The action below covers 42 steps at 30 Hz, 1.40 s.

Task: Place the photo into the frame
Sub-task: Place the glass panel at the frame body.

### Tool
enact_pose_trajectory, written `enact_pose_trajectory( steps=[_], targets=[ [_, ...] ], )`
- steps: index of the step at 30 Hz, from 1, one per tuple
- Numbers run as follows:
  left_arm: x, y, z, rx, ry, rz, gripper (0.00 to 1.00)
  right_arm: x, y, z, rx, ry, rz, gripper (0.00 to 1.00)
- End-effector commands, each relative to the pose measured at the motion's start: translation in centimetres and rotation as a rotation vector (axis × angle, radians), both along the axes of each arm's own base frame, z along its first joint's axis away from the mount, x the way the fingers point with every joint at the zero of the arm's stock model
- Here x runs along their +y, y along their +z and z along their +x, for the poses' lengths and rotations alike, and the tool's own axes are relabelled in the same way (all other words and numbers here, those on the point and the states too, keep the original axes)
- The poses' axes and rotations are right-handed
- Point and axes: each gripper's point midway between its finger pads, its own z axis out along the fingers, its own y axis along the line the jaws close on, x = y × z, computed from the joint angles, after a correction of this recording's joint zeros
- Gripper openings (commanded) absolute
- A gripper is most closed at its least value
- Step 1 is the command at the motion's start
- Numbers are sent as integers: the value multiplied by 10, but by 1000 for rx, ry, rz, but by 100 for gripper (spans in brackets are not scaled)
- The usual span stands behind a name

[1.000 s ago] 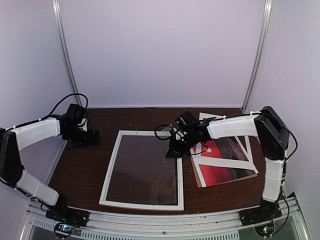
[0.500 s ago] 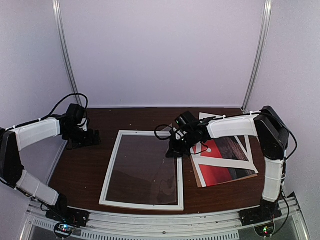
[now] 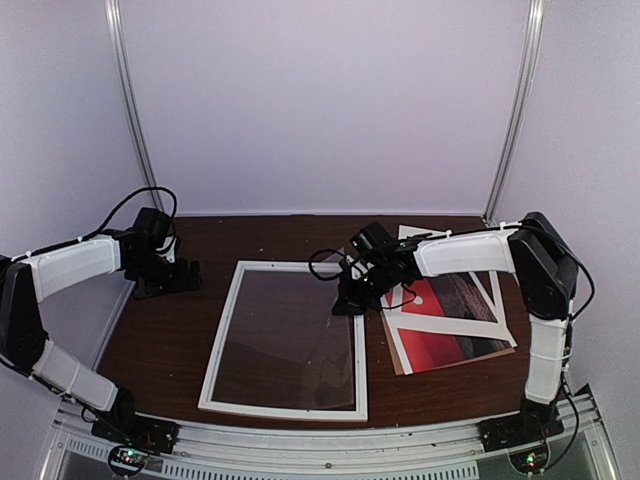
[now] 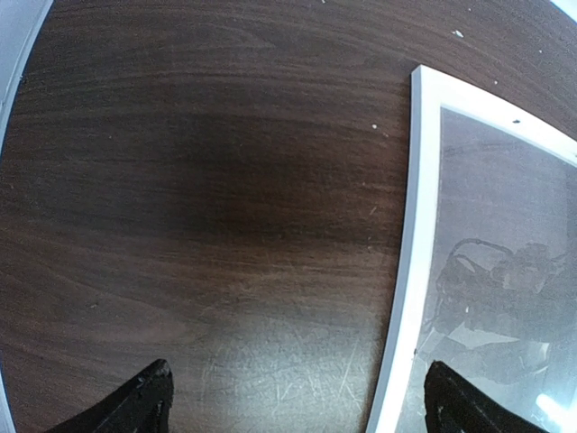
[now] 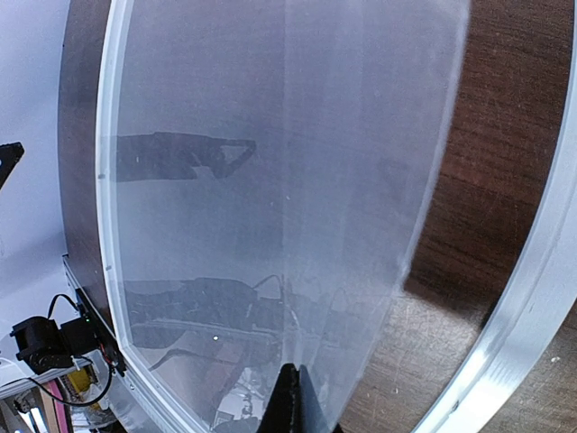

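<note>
My right gripper [image 5: 290, 399] pinches the clear sheet [image 5: 270, 180] over the white frame [image 3: 283, 409] while my left gripper [image 4: 296, 383] hangs wide open beside it.

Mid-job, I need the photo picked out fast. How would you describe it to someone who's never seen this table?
Find the big white frame lying mid-table, then look to its right, where a tilted stack lies. The photo is the red-and-dark print in it, over a brown backing board and partly covered by a white paper mat.
</note>
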Motion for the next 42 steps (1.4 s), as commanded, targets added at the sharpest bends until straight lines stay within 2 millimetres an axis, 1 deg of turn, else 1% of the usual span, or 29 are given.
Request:
enact_pose_trajectory(
  steps=[1,27,42],
  targets=[
    [-5,4,6,-32,-13,-13,98,-2,-6,2,9,6,-21,0],
    [-6,5,6,-37,-21,-12,98,-4,-11,0,16,13,-31,0],
    [-7,3,5,-32,-20,-15,98,-6,-13,3,12,15,-42,0]
  ],
)
